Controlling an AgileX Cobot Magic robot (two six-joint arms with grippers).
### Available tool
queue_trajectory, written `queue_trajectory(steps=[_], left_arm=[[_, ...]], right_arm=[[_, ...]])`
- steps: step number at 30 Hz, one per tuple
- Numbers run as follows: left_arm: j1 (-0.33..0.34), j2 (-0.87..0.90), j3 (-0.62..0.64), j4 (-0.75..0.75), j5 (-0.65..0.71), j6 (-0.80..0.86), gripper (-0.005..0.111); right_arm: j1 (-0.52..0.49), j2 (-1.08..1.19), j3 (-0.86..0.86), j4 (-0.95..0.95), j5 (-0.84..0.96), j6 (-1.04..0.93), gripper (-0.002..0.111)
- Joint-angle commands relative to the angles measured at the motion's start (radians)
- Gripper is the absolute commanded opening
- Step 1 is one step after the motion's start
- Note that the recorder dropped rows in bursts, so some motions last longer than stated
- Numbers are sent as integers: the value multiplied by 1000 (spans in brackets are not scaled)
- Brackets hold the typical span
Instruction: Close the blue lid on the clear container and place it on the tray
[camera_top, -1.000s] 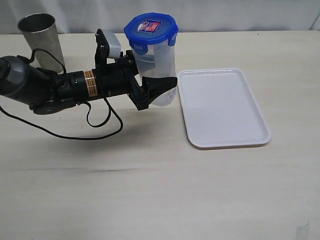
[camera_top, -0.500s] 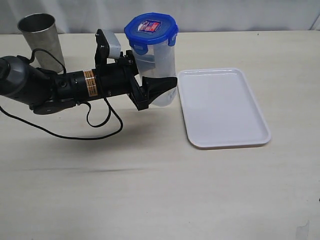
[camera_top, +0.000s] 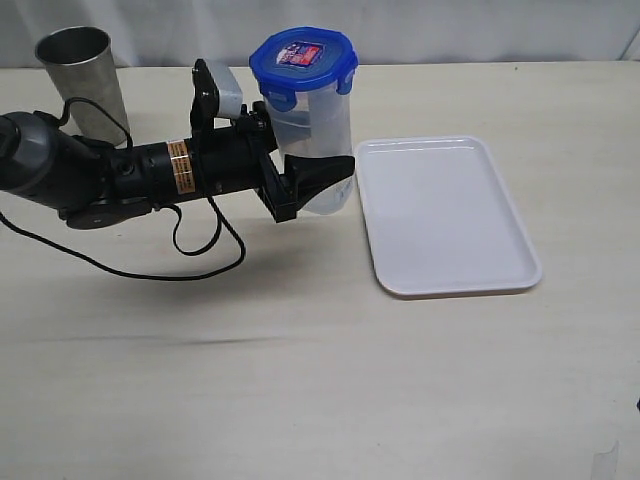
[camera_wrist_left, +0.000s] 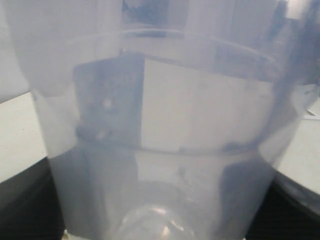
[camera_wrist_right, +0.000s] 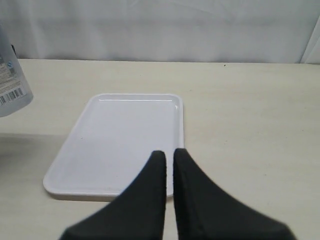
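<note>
Only the right gripper has moved: left gripper (camera_top: 322, 168) clasps the clear container (camera_top: 318, 115), blue lid (camera_top: 303, 55) on, beside the tray (camera_top: 450, 215); right gripper (camera_wrist_right: 169, 161) closed, empty.

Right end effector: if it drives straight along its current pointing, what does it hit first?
Probably the tray; the shut right end effector aims over it, though its height above is unclear.

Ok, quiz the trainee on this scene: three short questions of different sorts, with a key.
1. True or false: the blue lid sits on top of the clear container.
2. Which gripper holds the clear container? A left, B right, C neither.
3. Fill in: the right gripper is ____ (open or shut).
Key: 1 true; 2 A, the left gripper; 3 shut.
</note>
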Motion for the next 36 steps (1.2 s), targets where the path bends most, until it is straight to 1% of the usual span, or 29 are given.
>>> queue_trajectory(steps=[1,20,24,29,36], left_arm=[[-2,-15,-5,-11,-41,2,0],[-2,-15,-5,-18,-41,2,0],[-2,-15,-5,-16,-41,2,0],[-2,-15,-5,-11,-41,2,0],[-2,-15,-5,-11,-41,2,0]], right_arm=[[0,-4,2,-7,2,-4,5],[0,-4,2,-7,24,-4,5],[-17,-4,2,-7,24,-4,5],[-78,-4,2,-7,24,-4,5],[-86,-4,2,-7,24,-4,5]])
